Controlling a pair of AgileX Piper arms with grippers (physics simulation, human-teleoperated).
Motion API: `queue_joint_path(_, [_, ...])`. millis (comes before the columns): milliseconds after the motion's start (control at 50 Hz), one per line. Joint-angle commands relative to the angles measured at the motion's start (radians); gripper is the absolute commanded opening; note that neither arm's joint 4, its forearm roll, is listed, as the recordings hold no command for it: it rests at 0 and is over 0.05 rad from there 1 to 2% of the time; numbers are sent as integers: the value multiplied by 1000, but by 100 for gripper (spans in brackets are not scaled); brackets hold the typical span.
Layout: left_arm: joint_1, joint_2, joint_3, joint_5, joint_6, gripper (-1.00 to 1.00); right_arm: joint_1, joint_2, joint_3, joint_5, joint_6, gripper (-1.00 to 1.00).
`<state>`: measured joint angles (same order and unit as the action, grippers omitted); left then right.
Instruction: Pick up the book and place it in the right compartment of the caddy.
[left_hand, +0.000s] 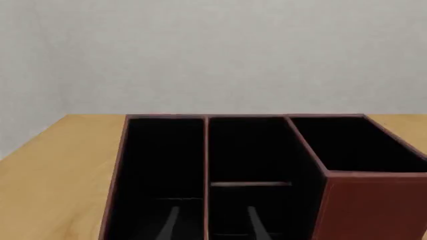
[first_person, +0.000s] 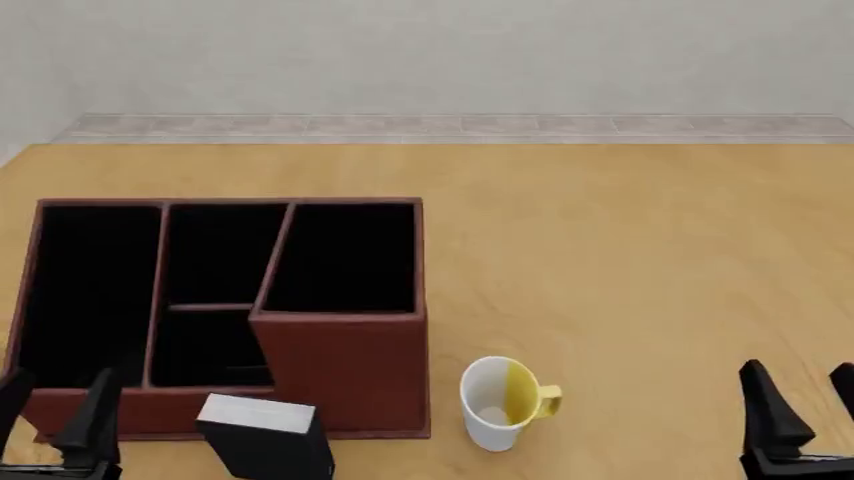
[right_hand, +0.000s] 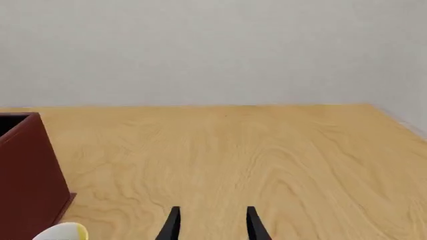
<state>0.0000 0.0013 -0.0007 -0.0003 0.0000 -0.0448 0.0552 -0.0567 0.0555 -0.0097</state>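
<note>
My worry is the mug (first_person: 501, 403): it sits just beside the caddy (first_person: 350, 372) near the book (first_person: 267, 438), so a careless swing of my right gripper (first_person: 805, 405) could tip it. The book stands upright against the caddy's near wall, just below the tall right compartment (first_person: 344, 258); a clumsy pinch could topple it. It looks thick, with a black cover and white page edges. Both the right gripper and my left gripper (first_person: 51, 410) hang released, holding nothing.
</note>
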Motion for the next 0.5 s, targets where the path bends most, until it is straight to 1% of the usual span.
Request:
queue_joint_path(20, [0,6,-4,-2,0,100,70,-54,42,-45,13,100])
queue_joint_path(40, [0,7,-4,-2,0,100,82,-54,41,-42,20,100])
queue_joint_path(60, [0,6,-4,-2,0,100,79,-55,38,-43,50,100])
queue_joint_path(80, [0,6,-4,-2,0,100,78,-55,35,-43,50,100])
queue_joint_path(120, [0,6,-4,-2,0,100,82,-54,17,-29,24,100])
queue_joint_path(220, [0,6,-4,-2,0,100,84,-55,-42,18,-6,100])
queue_joint_path(320, [0,6,-4,-2,0,100,107,-55,-98,67,-38,100])
queue_joint_path(360, [0,6,-4,-2,0,100,122,-55,-117,84,-29,100])
queue_joint_path(400, [0,6,-4,-2,0,100,141,-55,-144,105,-39,100])
queue_joint_path(460, [0,6,-4,-2,0,100,166,-54,-186,138,-37,100])
queue_joint_path(500, [0,7,-4,-2,0,100,197,-54,-221,172,-53,100])
